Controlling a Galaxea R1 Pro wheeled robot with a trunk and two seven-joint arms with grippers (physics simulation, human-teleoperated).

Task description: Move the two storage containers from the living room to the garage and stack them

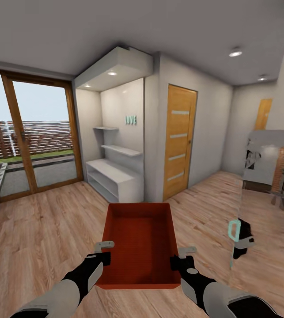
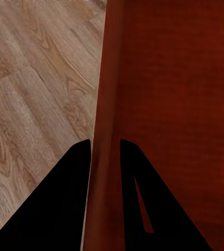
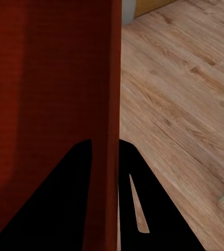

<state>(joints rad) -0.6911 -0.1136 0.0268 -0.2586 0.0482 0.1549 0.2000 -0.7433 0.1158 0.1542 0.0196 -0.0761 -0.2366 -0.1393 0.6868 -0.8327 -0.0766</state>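
Orange-red rectangular thin-walled storage container (image 1: 140, 240), judged light and stiff, is clamped at opposite side walls by left gripper (image 1: 103, 251) and right gripper (image 1: 182, 257).

text: we read one sign, teal letters "LOVE" (image 1: 130, 119) | on: white back wall of the shelf alcove (image 1: 123, 110), far, left of the wooden door (image 1: 179, 140) | legibility: small, slightly blurred | other text: we find none
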